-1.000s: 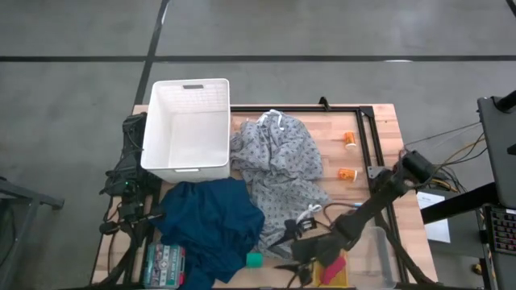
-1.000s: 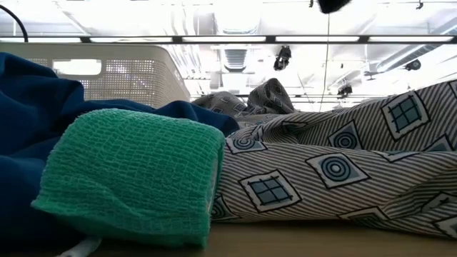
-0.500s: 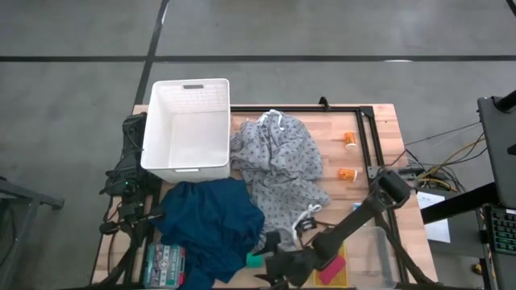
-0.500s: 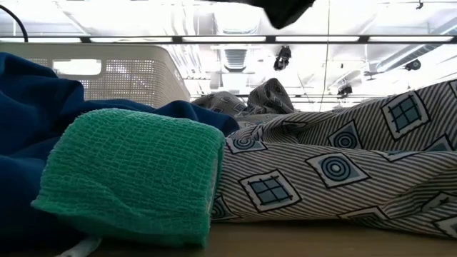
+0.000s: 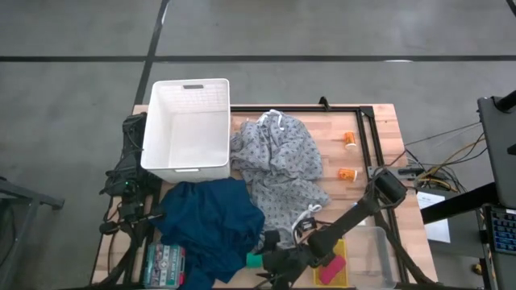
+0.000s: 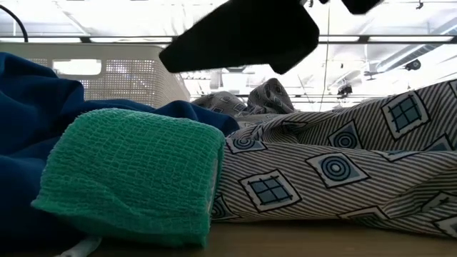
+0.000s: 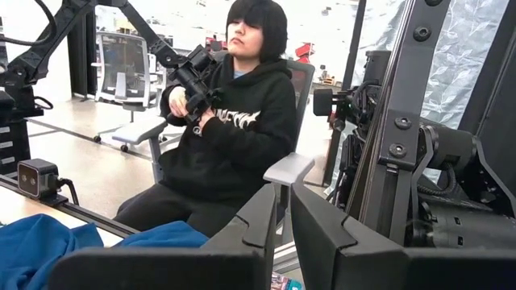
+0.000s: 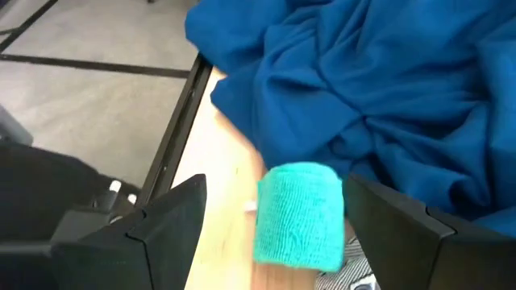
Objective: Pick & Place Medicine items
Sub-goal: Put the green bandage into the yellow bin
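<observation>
Two small orange medicine items [image 5: 350, 139] [image 5: 347, 174] lie on the bare wood at the table's right, far from both grippers. My right gripper [image 8: 278, 213] is open near the table's front edge. It hovers low over a green bandage roll [image 8: 300, 213] that lies on the table against the blue cloth [image 8: 379, 89]. One finger stands on each side of the roll without touching it. In the low view a dark finger [image 6: 243, 36] hangs above the roll [image 6: 132, 175]. My left gripper [image 7: 282, 234] is shut at the table's left edge, with nothing in it.
A white basket [image 5: 187, 129] stands at the far left. A grey patterned cloth [image 5: 278, 169] covers the middle. A green-and-white box [image 5: 164, 264] lies at the front left, a pink block [image 5: 332, 268] at the front right. A seated person [image 7: 234, 121] shows beyond the table.
My right gripper has gone down and toward the table's left edge along the front, tipping further downward, and now hangs over the green roll. Its fingers have stayed open. In the low view it has come down into the picture from above.
</observation>
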You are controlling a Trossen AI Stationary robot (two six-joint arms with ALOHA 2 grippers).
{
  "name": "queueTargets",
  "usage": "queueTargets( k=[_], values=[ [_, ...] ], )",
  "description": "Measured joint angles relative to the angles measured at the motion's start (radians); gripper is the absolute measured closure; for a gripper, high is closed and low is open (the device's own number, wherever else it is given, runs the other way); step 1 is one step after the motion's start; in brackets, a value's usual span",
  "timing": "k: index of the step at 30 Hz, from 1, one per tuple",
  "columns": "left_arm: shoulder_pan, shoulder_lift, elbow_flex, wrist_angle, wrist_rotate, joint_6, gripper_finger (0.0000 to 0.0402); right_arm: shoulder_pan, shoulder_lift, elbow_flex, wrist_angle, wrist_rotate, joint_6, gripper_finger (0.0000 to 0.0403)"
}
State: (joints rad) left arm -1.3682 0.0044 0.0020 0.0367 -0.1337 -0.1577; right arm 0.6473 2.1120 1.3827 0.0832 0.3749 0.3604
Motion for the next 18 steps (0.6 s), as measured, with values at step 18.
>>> queueTargets(
  k=[18],
  values=[
    [0.000,0.000,0.000,0.000,0.000,0.000,0.0355,-0.019,0.059,0.003,0.057,-0.061,0.028,0.0115]
  ],
)
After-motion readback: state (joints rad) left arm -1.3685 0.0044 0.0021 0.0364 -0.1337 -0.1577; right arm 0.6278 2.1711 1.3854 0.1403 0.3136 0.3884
